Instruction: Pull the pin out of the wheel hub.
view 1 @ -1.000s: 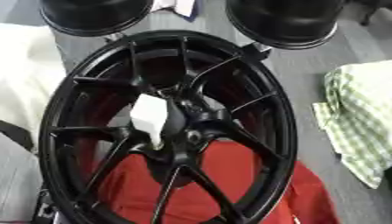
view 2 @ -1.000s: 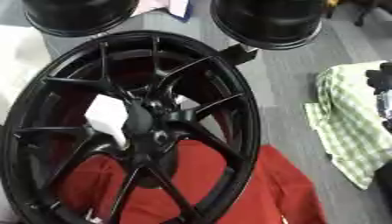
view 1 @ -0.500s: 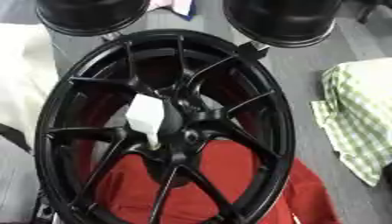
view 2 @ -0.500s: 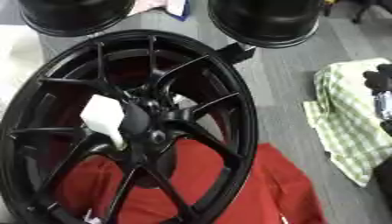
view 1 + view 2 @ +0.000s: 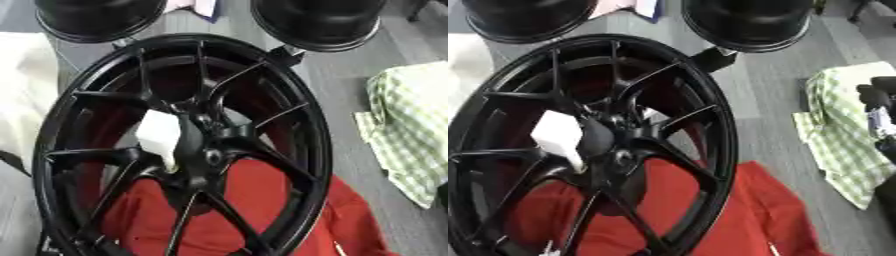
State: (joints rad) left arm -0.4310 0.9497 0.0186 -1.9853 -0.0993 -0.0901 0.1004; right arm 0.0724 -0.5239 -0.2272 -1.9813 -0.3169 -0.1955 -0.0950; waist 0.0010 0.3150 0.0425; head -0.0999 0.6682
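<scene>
The black wheel hub [image 5: 188, 150] sits unmoved on the red cloth [image 5: 737, 220] — only the view has shifted. A white piece [image 5: 557, 136] stays beside its centre. Right hand [image 5: 881, 107] at the hub's right — fingers: cannot tell.

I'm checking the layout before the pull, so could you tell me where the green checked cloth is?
The green checked cloth lies on the grey floor at the right of both eye views, right of the black wheel and clear of the red cloth.
</scene>
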